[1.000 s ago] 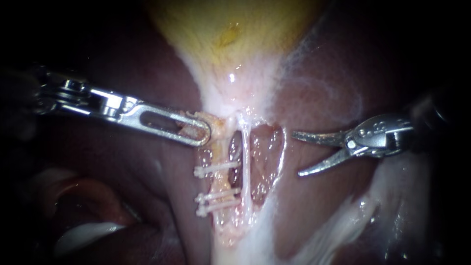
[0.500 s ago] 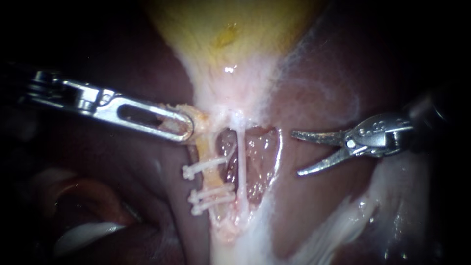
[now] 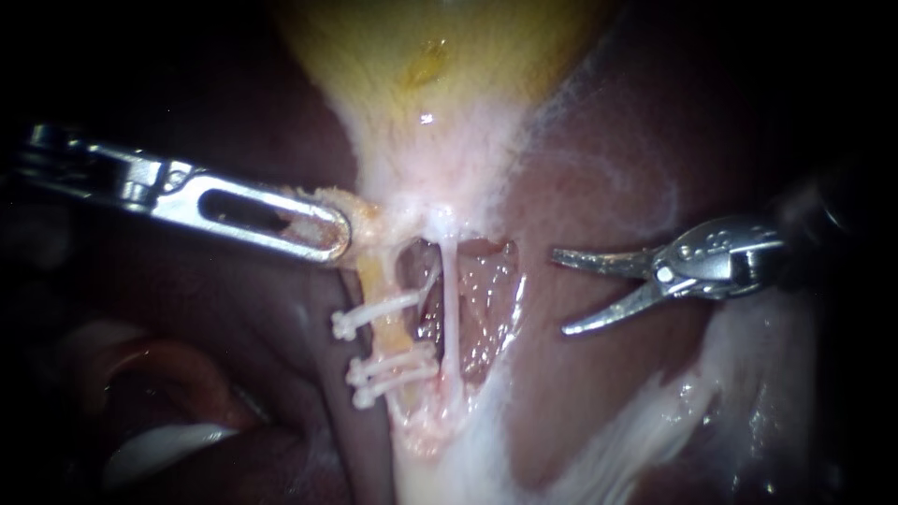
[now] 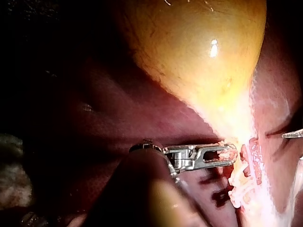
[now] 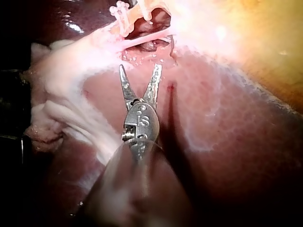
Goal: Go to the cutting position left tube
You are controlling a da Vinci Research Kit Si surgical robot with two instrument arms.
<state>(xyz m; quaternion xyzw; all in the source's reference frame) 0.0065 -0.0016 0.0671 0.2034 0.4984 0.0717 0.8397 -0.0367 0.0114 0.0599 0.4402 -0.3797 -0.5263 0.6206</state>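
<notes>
The right instrument (image 3: pixel 558 291) holds the same station over the liver (image 3: pixel 608 187) as one second ago. Its two curved blades stand apart with nothing between them, and the right wrist view (image 5: pixel 140 67) confirms the gap. Ahead of its tips, clear of them, lies the thin white right tube (image 3: pixel 449 309). Beyond that is the yellow left tube (image 3: pixel 376 285), which carries three white clips (image 3: pixel 374 313): one alone on the gallbladder side and two close together further from it. On the far side of the left tube, the left instrument (image 3: pixel 332 234) has its jaws clamped on yellow tissue (image 3: pixel 367 220) at the tube's gallbladder end. Since the earlier frames this instrument has drawn back along its own shaft, away from the right instrument. The yellow tissue, the left tube and the clips have moved with it, so the left tube now lies further from the open blades. Farthest back, the gallbladder (image 3: pixel 440 56) rises above both tubes.
</notes>
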